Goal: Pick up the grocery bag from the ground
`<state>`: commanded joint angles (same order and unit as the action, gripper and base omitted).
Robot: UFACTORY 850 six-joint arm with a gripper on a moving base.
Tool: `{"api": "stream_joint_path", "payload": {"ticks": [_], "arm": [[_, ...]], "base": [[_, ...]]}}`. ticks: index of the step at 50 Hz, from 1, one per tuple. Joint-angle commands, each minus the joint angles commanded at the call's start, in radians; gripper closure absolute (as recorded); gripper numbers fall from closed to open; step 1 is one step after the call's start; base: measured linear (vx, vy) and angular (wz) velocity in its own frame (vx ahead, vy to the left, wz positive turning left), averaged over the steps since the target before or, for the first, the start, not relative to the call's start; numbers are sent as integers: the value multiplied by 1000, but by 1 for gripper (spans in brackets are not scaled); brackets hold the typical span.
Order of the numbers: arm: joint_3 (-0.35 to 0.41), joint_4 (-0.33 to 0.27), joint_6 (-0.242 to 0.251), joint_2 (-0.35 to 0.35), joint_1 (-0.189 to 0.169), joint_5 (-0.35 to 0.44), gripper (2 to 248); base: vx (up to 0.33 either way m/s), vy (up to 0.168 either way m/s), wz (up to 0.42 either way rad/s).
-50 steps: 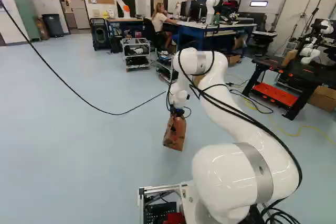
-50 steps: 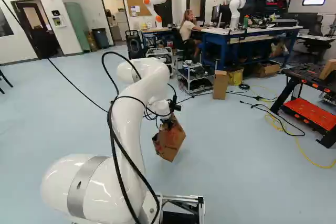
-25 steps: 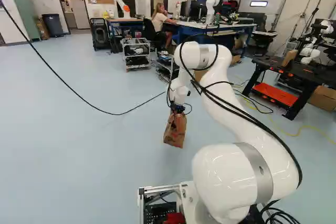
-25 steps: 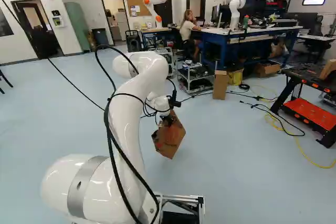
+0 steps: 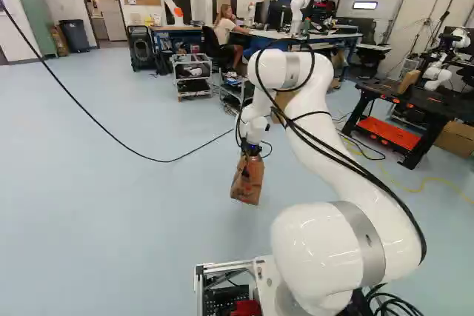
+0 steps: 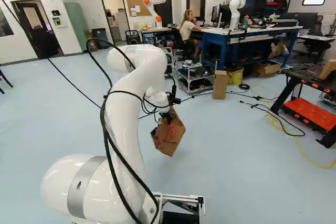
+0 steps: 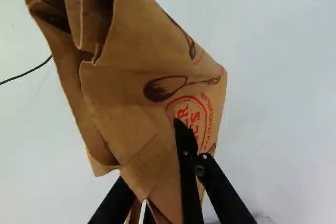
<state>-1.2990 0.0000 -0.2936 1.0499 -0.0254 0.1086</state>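
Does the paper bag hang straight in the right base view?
No, the bag hangs tilted below the hand, one corner pointing down.

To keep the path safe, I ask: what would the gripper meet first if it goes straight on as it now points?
The gripper points mostly downward, with the paper bag in its jaws. Beyond the bag, the floor seems first; the gap is unclear.

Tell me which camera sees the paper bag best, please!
The wrist view. The bag looks big and close there, and you can see a dark spoon picture on it. The left and right base views both show it small, hanging from the gripper; the right one shows it more tilted.
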Motion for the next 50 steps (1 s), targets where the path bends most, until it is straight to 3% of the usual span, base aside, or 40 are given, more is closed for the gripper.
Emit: {"api": "stream_joint_path", "payload": {"ticks": [50], "arm": [[262, 0, 0, -253, 52, 0, 220]], "base": [[0, 0, 0]]}}
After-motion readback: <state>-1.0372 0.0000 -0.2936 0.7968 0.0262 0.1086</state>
